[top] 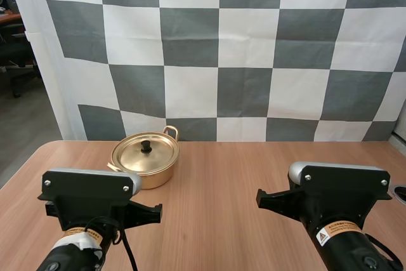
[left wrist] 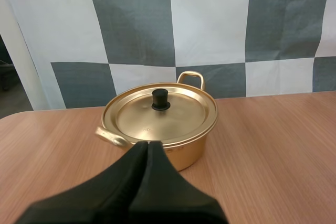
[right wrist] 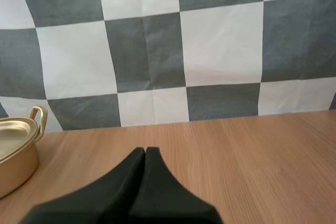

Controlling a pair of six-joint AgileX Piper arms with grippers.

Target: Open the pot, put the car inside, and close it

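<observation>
The lid (left wrist: pixel 160 115) sits on the pot (left wrist: pixel 190 150), so its inside is hidden. In the left wrist view, the left tool (left wrist: pixel 148 144), fingers pressed together, covers part of the pot's near wall. In the right wrist view, the picture's edge cuts the pot off, leaving one handle (right wrist: pixel 38 119) and a slice of lid. There the right tool (right wrist: pixel 145 150) hides a patch of desk (right wrist: pixel 252 150).
</observation>
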